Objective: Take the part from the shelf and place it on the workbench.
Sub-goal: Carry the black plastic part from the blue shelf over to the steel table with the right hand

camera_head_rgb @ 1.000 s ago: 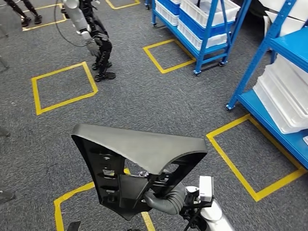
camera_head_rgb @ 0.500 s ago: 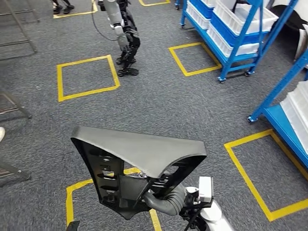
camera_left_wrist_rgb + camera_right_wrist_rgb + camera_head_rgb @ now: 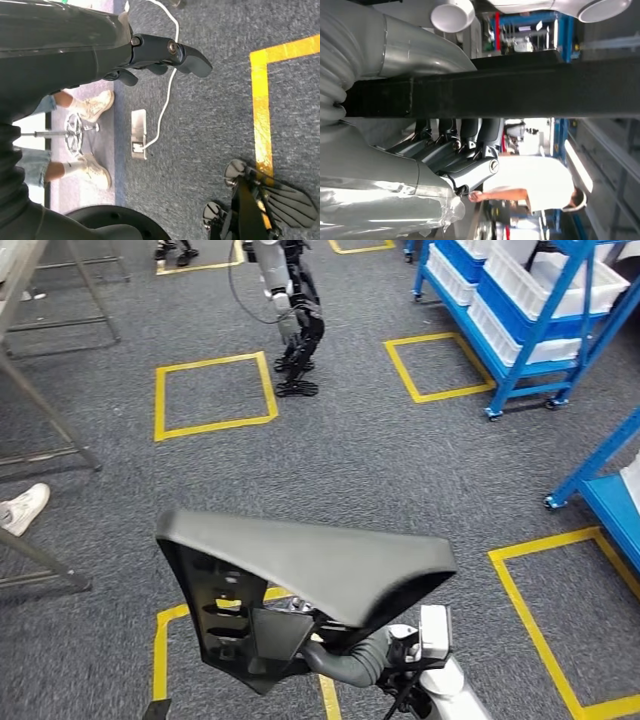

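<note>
We judge the carry step to be in hand: the part (image 3: 302, 570), a large dark grey moulded shell, sits in front of the body over the carpet, gripped from beneath by the right hand (image 3: 343, 658), whose fingers (image 3: 471, 145) curl against its underside. The left hand (image 3: 162, 52) hangs over the floor, fingers extended and holding nothing. Steel workbenches are partly in view at the left, so the next move calls for turning further left toward them; the blue shelf (image 3: 521, 360) holds white bins (image 3: 562, 285), contents not discernible.
</note>
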`<state>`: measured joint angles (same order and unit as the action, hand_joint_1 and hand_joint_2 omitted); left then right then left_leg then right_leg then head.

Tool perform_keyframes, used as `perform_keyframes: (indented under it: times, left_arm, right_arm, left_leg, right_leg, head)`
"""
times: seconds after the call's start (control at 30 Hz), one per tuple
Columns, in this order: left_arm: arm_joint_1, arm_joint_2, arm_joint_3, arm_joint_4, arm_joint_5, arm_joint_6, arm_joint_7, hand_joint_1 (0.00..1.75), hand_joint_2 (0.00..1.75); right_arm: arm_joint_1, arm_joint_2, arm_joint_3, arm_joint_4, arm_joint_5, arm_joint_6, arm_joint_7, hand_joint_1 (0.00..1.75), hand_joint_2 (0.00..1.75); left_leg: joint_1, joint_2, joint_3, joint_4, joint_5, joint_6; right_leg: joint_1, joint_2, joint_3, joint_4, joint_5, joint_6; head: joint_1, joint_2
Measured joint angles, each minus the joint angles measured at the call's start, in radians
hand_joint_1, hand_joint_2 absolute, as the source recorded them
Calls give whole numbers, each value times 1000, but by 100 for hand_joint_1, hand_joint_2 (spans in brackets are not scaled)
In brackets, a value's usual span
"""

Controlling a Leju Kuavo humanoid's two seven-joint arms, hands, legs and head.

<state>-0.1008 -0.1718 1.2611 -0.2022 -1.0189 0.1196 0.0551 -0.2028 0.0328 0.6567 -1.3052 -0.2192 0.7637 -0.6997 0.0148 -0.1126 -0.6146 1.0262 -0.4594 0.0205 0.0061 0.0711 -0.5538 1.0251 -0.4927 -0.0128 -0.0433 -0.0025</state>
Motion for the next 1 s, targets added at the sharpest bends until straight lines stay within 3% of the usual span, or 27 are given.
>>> perform_keyframes:
  times: [0.03, 0.1, 0.13, 0.17, 0.23, 0.27, 0.37, 0.43, 0.53, 0.57, 0.6, 0.63, 0.67, 0.73, 0.77, 0.8, 0.87, 0.93, 1.0]
  left_arm:
    - [2, 0, 0, 0, 1, 1, -4, 0, 175]
    - [3, -1, 0, 0, 8, 2, -13, 0, 175]
    - [3, -1, 0, 0, 12, 3, -16, 0, 175]
    - [2, 0, 0, 0, 14, 2, -17, 0, 175]
    - [0, 2, 0, 0, 18, 1, -18, 0, 175]
    - [-1, 2, 0, 0, 19, 0, -18, 0, 175]
    - [2, 2, 1, 0, 19, 0, -20, 0, 175]
    - [4, 3, 1, 0, 18, 0, -22, 0, 175]
    - [1, 3, 1, 0, 18, 0, -24, 0, 175]
    - [0, 3, 1, 0, 18, 0, -24, 0, 175]
    - [0, 3, 1, 0, 18, 0, -24, 0, 175]
    - [1, 3, 1, 0, 18, 0, -24, 0, 175]
    - [1, 3, 1, 0, 18, 0, -24, 0, 175]
    - [0, 2, 1, 0, 18, 0, -24, 0, 175]
    - [-1, 2, 1, 0, 18, 0, -24, 0, 175]
    - [-1, 1, 1, 0, 18, 0, -24, 0, 175]
    - [3, 0, 1, 0, 18, -1, -24, 0, 175]
    - [6, 1, 1, 0, 18, -1, -24, 0, 175]
    - [3, 1, 2, 0, 18, 0, -24, 0, 175]
  right_arm:
    - [-2, 1, -1, -3, 0, 7, 0, 175, 175]
    - [-12, 10, -4, -1, 1, 21, 0, 175, 175]
    - [-18, 16, -6, 2, 2, 27, 1, 175, 175]
    - [-23, 20, -6, 7, 2, 29, 1, 175, 175]
    - [-31, 27, -6, 10, 2, 29, 2, 175, 175]
    - [-35, 29, -6, 12, 2, 29, 2, 175, 175]
    - [-40, 33, -6, 15, 3, 29, 2, 175, 175]
    - [-43, 35, -6, 15, 3, 29, 3, 175, 175]
    - [-43, 36, -6, 20, 3, 29, 3, 175, 175]
    - [-42, 36, -6, 23, 3, 29, 3, 175, 175]
    - [-41, 36, -6, 25, 3, 29, 3, 175, 175]
    - [-40, 35, -6, 27, 3, 29, 3, 175, 175]
    - [-40, 36, -6, 28, 3, 29, 3, 175, 175]
    - [-42, 36, -6, 29, 3, 29, 3, 175, 175]
    - [-42, 36, -6, 29, 3, 29, 3, 175, 175]
    - [-42, 36, -6, 29, 3, 29, 3, 175, 175]
    - [-44, 38, -6, 29, 3, 29, 3, 175, 175]
    - [-48, 43, -6, 29, 3, 29, 3, 175, 175]
    - [-48, 46, -6, 29, 3, 29, 3, 175, 175]
  left_leg:
    - [-1, 15, -10, 15, -12, -6]
    - [4, 66, -68, 137, -60, -28]
    - [8, 96, -82, 170, -70, -39]
    - [13, 115, -74, 162, -56, -47]
    - [10, 145, -11, 38, -13, -45]
    - [7, 154, 4, 6, -6, -40]
    - [-1, 138, 2, -2, -6, -18]
    - [-1, 123, 1, -4, -3, -5]
    - [-4, 97, 1, -5, 0, 7]
    - [-7, 86, 1, -4, 1, 9]
    - [-10, 74, 2, -4, 1, 11]
    - [-13, 61, 3, -4, 1, 12]
    - [-15, 48, 4, -4, 2, 12]
    - [-15, 23, 4, -4, 3, 11]
    - [-12, 13, 0, -3, 5, 8]
    - [-7, 3, -4, -4, 8, 4]
    - [-1, -15, -13, -5, 13, -7]
    - [-5, 11, -25, 13, -1, -15]
    - [-6, 67, -67, 103, -54, -25]
  right_leg:
    - [-2, -15, 7, -16, 2, -3]
    - [-8, -75, 22, -47, 3, -4]
    - [-11, -108, 29, -60, 2, -3]
    - [-12, -130, 29, -56, -2, 3]
    - [-11, -148, 28, -45, -11, 16]
    - [-9, -155, 27, -41, -15, 22]
    - [-11, -172, 28, -39, -19, 37]
    - [-17, -148, 19, -10, -47, 45]
    - [-19, -88, -60, 172, -143, 44]
    - [-17, -80, -90, 233, -162, 41]
    - [-14, -76, -105, 260, -160, 37]
    - [-12, -72, -103, 247, -139, 31]
    - [-8, -64, -82, 195, -101, 23]
    - [-2, -17, -28, 61, -28, 4]
    - [0, 5, -11, 17, -7, -2]
    - [2, 20, -4, -5, 0, -6]
    - [3, 7, 1, -21, 1, -7]
    - [0, -21, 12, -44, 4, -10]
    - [-2, -53, 18, -56, 6, -13]
  head:
    - [0, 0]
    - [-3, 0]
    - [-5, 0]
    - [-5, 0]
    - [-5, 0]
    - [-5, 0]
    - [-5, 0]
    - [-4, 0]
    - [-3, 0]
    - [-3, 0]
    - [-3, 0]
    - [-3, 0]
    - [-3, 0]
    - [-4, 0]
    - [-4, 0]
    - [-2, 0]
    - [2, 0]
    - [1, 0]
    - [0, 0]
